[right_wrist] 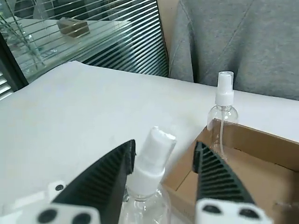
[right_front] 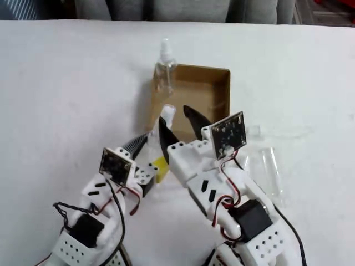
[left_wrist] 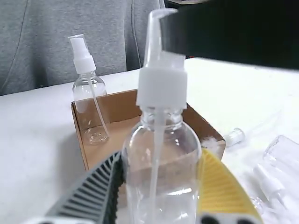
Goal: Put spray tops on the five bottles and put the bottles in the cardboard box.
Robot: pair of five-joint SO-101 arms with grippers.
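Note:
A clear bottle (left_wrist: 161,158) with a white spray top (left_wrist: 161,79) stands upright in my left gripper (left_wrist: 161,186), which is shut on its body just in front of the cardboard box (right_front: 226,91). My right gripper (right_wrist: 164,147) is open, its black fingers (right_wrist: 112,175) either side of that spray top (right_wrist: 152,161). From above, the right gripper (right_front: 173,115) hangs over the box's near left corner, with the left gripper (right_front: 152,152) below it. A second bottle (right_front: 165,75), with its spray top on, stands upright in the box's far left corner.
Clear loose bottles (right_front: 269,160) and a small clear part (right_front: 252,132) lie on the white table to the right of the box. Grey cloth is behind the table's far edge. The box floor (right_wrist: 261,168) is bare apart from the one bottle.

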